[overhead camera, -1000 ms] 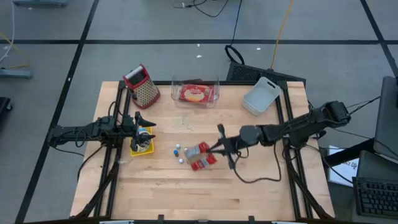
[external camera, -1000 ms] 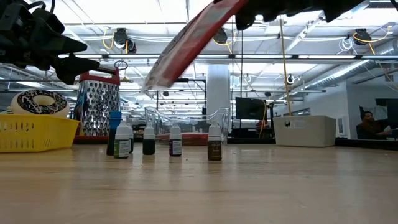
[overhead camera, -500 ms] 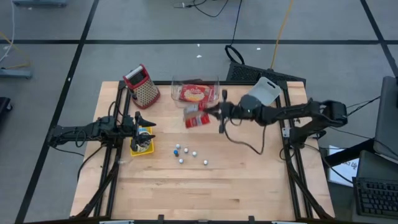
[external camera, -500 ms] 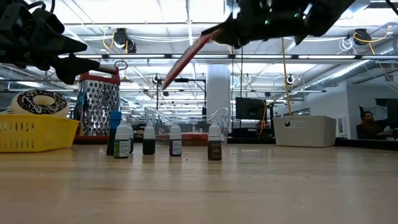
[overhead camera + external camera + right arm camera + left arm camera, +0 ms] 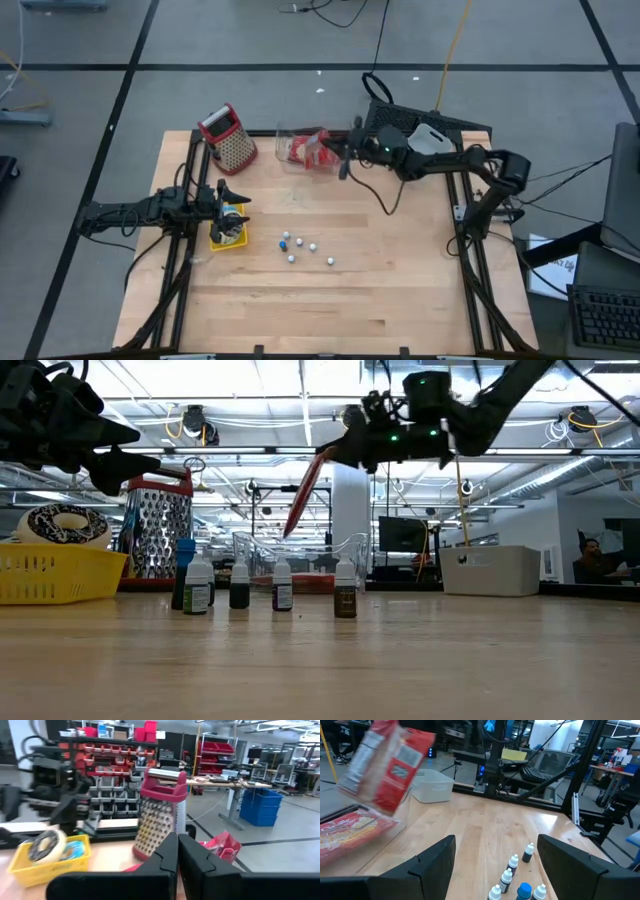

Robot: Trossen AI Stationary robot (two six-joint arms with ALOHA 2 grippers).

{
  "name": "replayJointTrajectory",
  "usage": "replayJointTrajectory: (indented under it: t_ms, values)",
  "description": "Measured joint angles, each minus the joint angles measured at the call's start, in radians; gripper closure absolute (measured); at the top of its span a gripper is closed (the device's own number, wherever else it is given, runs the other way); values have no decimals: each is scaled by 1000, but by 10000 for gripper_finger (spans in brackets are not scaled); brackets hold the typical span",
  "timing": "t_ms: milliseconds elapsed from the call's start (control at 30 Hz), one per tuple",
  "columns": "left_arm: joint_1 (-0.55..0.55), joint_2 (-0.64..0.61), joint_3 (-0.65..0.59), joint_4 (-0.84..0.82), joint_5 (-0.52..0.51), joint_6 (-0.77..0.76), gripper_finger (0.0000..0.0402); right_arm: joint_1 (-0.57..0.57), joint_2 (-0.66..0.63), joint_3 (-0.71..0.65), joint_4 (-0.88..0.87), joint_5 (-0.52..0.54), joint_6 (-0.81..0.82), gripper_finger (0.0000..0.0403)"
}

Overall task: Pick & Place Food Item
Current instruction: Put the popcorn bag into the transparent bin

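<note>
Moved: the right gripper (image 5: 340, 152) has carried the red food packet (image 5: 318, 148) from the middle of the tabletop (image 5: 380, 290) to the far edge, where it now hangs tilted above the clear bin (image 5: 290, 150).
Right fingers: pressed together, pinching one end of the red food packet, which is off the tabletop.
Left gripper (image 5: 226, 191): unchanged, near the left edge above the yellow basket (image 5: 228, 238), fingers spread and holding nothing.
Unmoved: the small bottles (image 5: 300, 247) stand in a loose cluster at the middle of the tabletop; the red-topped grater (image 5: 228, 136) stands at the far left corner; the white tub (image 5: 420, 153) sits at the far right corner.
Writing: a second packet (image 5: 345, 830) in the clear bin bears lettering, too blurred to read; the held packet's label cannot be read either.
Basket: holds a ring doughnut (image 5: 62, 523).
Surface: pale wooden planks on a dark frame.
Room: grey floor with dark lines, cables beyond the far edge, a workshop with ceiling lights, red shelving bins (image 5: 120, 767) and a seated person (image 5: 590, 560) far off.
</note>
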Motion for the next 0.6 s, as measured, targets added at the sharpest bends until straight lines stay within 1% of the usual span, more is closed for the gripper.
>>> replayJointTrajectory:
  t_ms: [267,400,500,600]
  values:
    - [0,0,0,0,0,0,121,-42,187,223,-12,-5,0,403]
    - [0,0,0,0,0,0,121,-64,269,335,-69,2,1,403]
    - [0,0,0,0,0,0,121,-75,313,383,-113,6,4,403]
    - [0,0,0,0,0,0,121,-86,333,389,-118,10,18,403]
